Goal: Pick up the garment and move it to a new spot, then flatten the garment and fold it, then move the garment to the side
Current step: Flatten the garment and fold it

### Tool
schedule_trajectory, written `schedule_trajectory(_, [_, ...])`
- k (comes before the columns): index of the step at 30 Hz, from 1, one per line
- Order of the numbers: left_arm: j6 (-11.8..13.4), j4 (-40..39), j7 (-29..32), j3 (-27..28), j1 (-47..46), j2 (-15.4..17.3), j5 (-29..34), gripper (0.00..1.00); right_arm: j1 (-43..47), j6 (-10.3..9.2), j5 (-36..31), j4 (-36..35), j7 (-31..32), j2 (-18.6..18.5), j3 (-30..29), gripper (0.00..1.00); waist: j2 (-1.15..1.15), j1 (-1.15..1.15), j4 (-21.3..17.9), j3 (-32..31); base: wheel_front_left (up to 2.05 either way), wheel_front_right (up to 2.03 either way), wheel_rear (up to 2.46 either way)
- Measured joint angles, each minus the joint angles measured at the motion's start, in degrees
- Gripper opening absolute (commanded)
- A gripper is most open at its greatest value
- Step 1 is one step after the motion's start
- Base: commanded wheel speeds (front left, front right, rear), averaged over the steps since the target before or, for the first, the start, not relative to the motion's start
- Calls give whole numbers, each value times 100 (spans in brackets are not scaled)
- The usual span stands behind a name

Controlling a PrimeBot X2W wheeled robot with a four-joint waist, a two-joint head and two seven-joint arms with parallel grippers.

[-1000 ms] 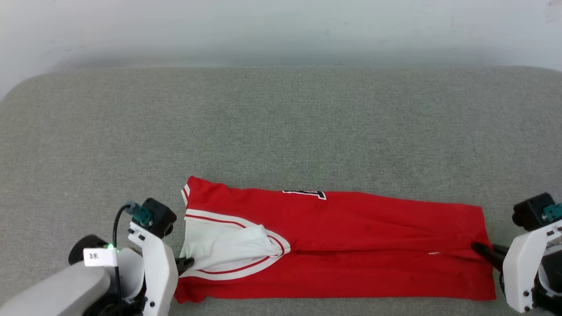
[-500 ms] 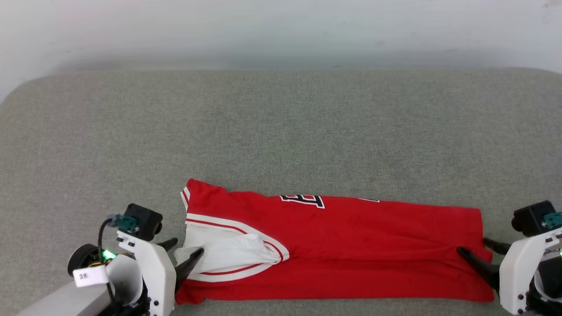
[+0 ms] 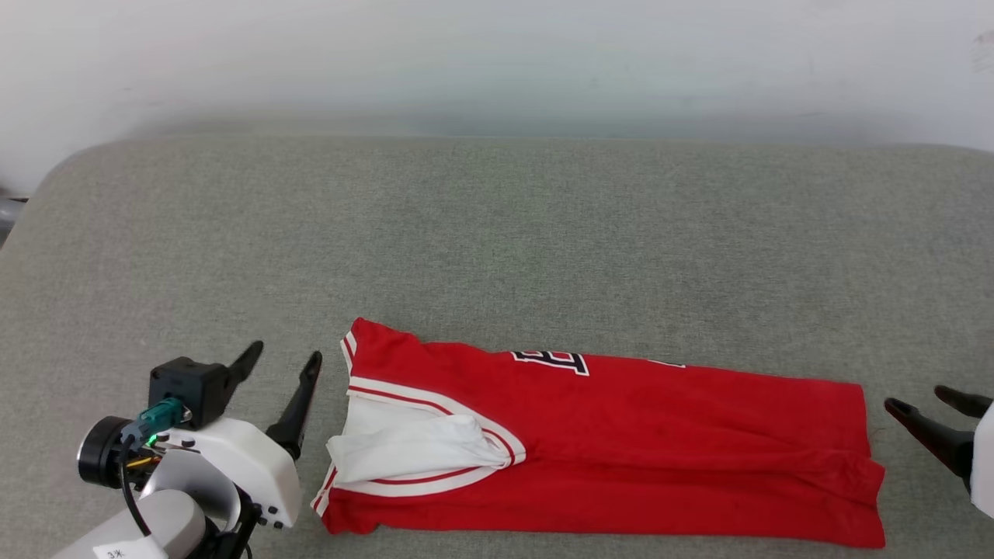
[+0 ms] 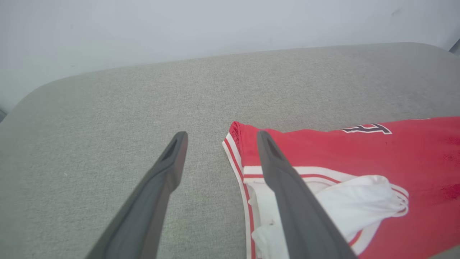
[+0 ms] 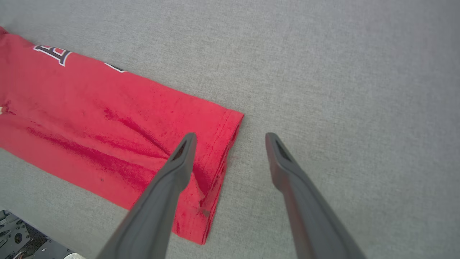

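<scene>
- The grey fabric-covered surface (image 3: pixel 497 233) had a fine woven texture and spanned the full width of the head view. Its far left corner was rounded.
- The wall (image 3: pixel 497 62) stood directly behind the far edge of the surface. It was plain and off-white, with faint scuff marks near the upper right of the head view.
- A dark grey object (image 3: pixel 6 211) was cut off at the left edge of the head view, beside the rounded corner. Its type could not be determined.

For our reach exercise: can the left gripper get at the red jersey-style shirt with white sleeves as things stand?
Probably yes: the left gripper stands open right beside the red shirt, with only bare grey surface between.
</scene>
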Motion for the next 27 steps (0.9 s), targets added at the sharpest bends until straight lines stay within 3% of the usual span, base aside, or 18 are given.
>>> schedule_trajectory(7, [587,-219,-196,799,327,-399,762,100,59,0,366,342,650,49,-213,100,0,0,185,120,0,0,0])
schedule_trajectory(13, [779,-461,-204,1941,1031,-1084,1793,100,65,0,550,503,789,318,-297,100,0,0,392,261,0,0,0])
schedule_trajectory(21, [675,-633,-211,3091,1863,-1889,2891,100,64,0,477,799,786,514,-87,100,0,0,619,430,0,0,0])
schedule_trajectory(27, [350,-657,-212,3687,2229,-2529,3546,100,79,-13,560,1018,704,581,81,100,0,0,779,515,0,0,0])
